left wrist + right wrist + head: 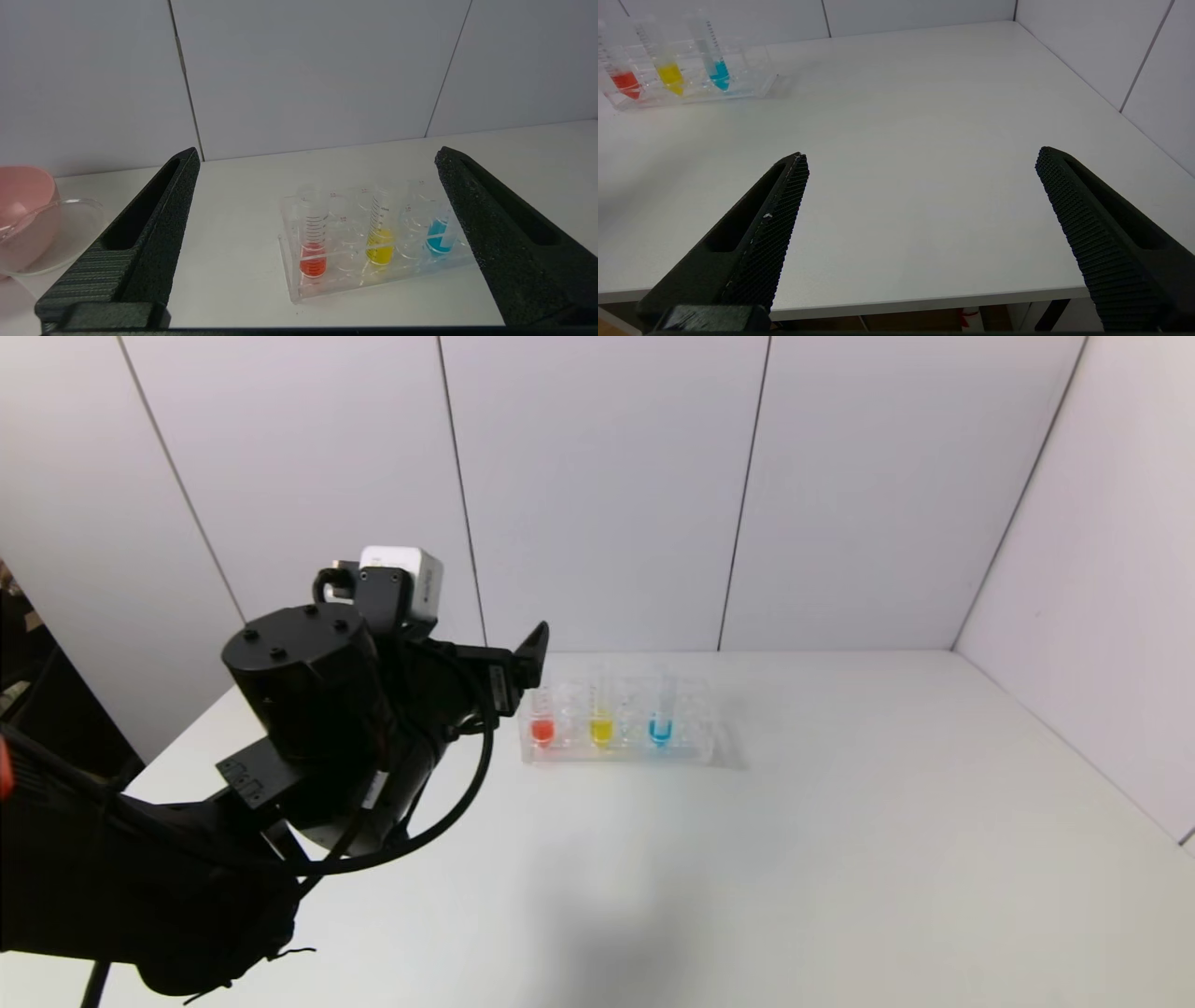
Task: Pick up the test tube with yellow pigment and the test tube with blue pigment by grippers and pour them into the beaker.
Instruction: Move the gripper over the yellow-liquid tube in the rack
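The test tube with yellow pigment (601,726) and the test tube with blue pigment (661,726) stand upright in a clear rack (644,753) at the table's middle back. In the left wrist view the yellow tube (380,235) and blue tube (438,235) stand ahead of my left gripper (317,156), which is open, empty and raised short of the rack. The clear beaker (70,242) stands left of the rack, in front of a pink bowl; my left arm (308,709) hides it in the head view. My right gripper (920,156) is open and empty over the table's front edge.
A red-liquid tube (542,730) stands at the rack's left end, nearest my left gripper. The pink bowl (23,191) sits behind the beaker. White walls close the table at the back and right. Bare tabletop (794,859) lies in front of the rack.
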Action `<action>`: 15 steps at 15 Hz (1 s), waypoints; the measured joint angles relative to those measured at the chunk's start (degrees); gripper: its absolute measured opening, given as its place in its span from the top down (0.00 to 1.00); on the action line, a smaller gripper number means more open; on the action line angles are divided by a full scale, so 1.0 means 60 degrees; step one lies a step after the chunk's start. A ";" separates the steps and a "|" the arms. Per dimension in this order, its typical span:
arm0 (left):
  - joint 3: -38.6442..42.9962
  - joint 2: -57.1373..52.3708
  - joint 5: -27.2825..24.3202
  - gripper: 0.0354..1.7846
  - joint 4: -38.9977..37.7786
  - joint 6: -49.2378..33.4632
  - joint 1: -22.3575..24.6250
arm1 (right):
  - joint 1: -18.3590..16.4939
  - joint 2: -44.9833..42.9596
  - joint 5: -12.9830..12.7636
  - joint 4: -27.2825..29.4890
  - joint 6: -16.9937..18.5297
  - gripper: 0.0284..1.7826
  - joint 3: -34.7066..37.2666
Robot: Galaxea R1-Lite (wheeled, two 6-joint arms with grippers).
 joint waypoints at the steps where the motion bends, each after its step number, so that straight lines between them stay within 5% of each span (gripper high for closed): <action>1: -0.0083 0.0242 0.0221 0.01 -0.0091 0.0000 -0.0203 | 0.0000 0.0000 0.0000 0.0000 0.0000 0.00 0.0000; 5: -0.0366 0.1363 0.1016 0.01 -0.1120 0.0091 -0.1052 | 0.0000 0.0000 0.0000 0.0000 0.0000 0.00 0.0000; 15: -0.1818 0.3450 0.1573 0.01 -0.1359 0.0037 -0.1518 | 0.0000 0.0000 0.0004 0.0000 0.0000 0.00 0.0000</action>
